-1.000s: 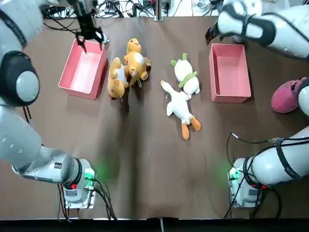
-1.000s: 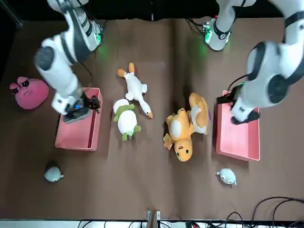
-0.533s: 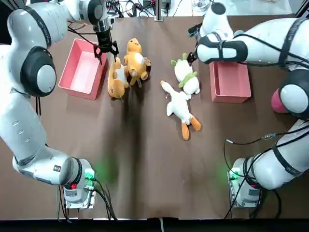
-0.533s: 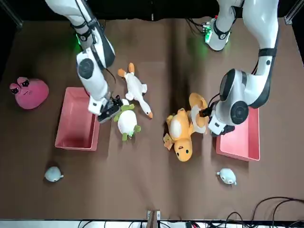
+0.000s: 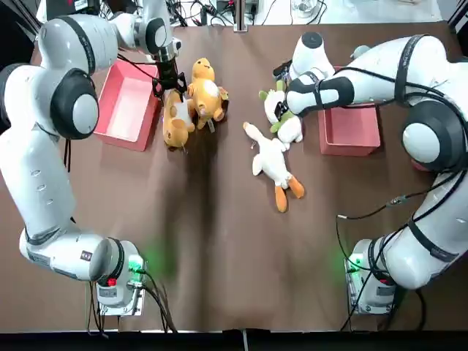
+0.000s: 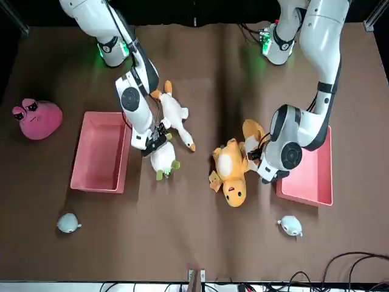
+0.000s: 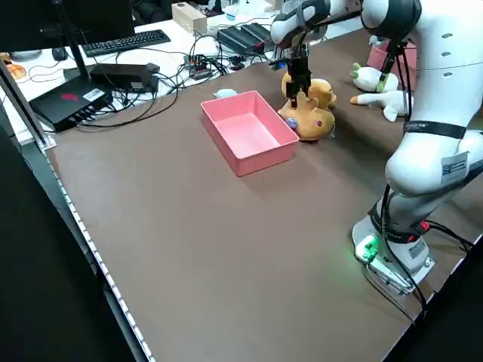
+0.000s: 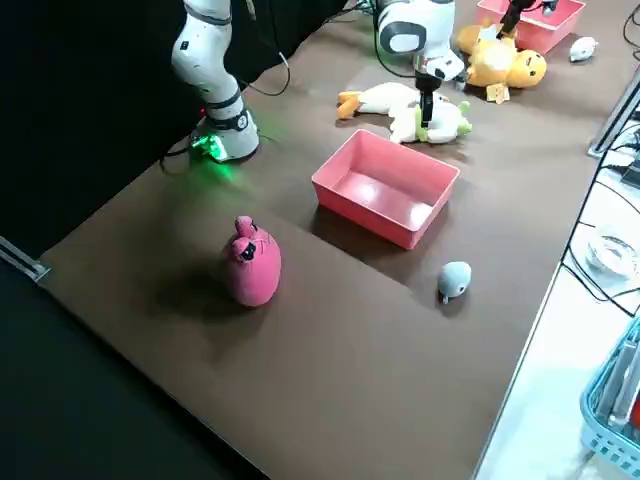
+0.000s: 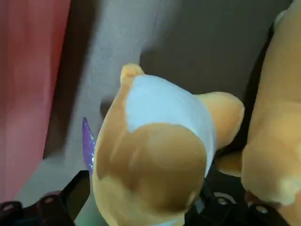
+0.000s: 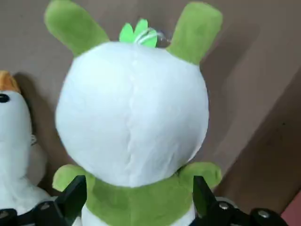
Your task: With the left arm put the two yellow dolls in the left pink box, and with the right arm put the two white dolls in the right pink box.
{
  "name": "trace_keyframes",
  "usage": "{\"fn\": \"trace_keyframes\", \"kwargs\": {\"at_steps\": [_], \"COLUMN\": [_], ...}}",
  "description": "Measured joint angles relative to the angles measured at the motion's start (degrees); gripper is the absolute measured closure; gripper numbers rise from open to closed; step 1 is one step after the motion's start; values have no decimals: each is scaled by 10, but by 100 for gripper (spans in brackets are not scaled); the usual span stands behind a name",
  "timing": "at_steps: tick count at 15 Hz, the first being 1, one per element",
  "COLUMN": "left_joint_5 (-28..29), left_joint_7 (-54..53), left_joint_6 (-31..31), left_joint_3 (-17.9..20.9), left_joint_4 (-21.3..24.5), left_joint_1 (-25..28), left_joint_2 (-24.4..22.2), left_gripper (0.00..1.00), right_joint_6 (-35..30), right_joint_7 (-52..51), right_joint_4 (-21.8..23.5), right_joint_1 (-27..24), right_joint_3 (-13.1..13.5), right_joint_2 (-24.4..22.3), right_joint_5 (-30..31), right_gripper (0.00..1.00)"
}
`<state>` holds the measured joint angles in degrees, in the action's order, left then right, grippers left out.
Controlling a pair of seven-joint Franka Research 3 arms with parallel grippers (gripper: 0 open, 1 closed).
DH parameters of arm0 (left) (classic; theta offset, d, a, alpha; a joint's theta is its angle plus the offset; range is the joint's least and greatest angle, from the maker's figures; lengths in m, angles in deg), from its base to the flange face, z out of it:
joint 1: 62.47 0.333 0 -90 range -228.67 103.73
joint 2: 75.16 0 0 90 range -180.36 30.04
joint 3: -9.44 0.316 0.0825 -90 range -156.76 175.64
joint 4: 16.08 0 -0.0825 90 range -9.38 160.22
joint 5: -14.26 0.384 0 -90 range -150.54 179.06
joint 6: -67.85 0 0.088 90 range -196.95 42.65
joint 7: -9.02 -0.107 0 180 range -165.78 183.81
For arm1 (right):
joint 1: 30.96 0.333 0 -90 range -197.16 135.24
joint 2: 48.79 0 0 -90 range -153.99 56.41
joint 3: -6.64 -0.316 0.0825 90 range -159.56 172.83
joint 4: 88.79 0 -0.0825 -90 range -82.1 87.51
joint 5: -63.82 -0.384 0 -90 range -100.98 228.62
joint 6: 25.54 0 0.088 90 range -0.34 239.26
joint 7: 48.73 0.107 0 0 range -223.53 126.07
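Observation:
Two yellow dolls lie beside the left pink box [image 5: 110, 128]. My left gripper [image 5: 170, 88] is down over the nearer yellow doll [image 5: 175, 121], open, and its fingers [image 9: 77, 193] straddle that doll's body [image 9: 150, 155]. The other yellow doll [image 5: 205, 93] touches it on the far side. My right gripper [image 5: 276, 110] is open too, with its fingers [image 10: 70, 197] on either side of the white doll with green ears [image 10: 134, 122], which lies beside the right pink box [image 5: 349, 139]. The white duck doll [image 5: 270, 161] lies next to that doll [image 5: 285, 121], nearer my bases.
A pink round toy [image 6: 36, 118] sits beyond the right pink box [image 6: 85, 176], on the robot's right. Two small grey toys [image 6: 68, 223] [image 6: 290, 226] rest near the table's far edge. Cables, a keyboard and other desk items crowd the edge behind the left box [image 7: 226, 124].
Both grippers swung inward from above their pink boxes and came down onto the dolls, the left onto a yellow doll, the right onto the white and green doll.

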<state>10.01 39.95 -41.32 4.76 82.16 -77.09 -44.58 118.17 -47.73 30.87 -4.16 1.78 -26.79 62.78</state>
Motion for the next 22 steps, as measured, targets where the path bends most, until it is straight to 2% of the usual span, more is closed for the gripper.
{"fn": "trace_keyframes", "kwargs": {"at_steps": [3,4,5,6,8,13,15,16,22], "left_joint_5": [0,0,0,0,0,0,0,0,9], "left_joint_7": [0,-1,-2,-4,-5,-9,-9,-9,-36], "left_joint_6": [-8,-9,-9,-9,-9,3,38,82,229], "left_joint_3": [0,0,0,0,0,0,1,3,11], "left_joint_4": [-2,-2,-3,-4,-7,-24,-47,-70,-111], "left_joint_1": [0,0,0,0,0,1,1,6,35], "left_joint_2": [7,8,8,8,8,8,7,2,-55], "left_gripper": [5,10,20,30,48,81,83,88,88], "right_joint_6": [2,6,16,29,45,45,37,2,-187], "right_joint_7": [-1,-2,-2,-2,-2,-2,-7,-39,-290], "right_joint_4": [1,2,3,7,12,13,12,9,10], "right_joint_1": [0,0,1,1,1,0,-3,-17,-142], "right_joint_3": [2,1,1,1,1,3,4,7,10], "right_joint_2": [12,15,18,21,23,18,7,-18,-167], "right_joint_5": [0,0,0,0,0,0,0,0,-1], "right_gripper": [0,1,1,8,28,71,85,86,86]}}
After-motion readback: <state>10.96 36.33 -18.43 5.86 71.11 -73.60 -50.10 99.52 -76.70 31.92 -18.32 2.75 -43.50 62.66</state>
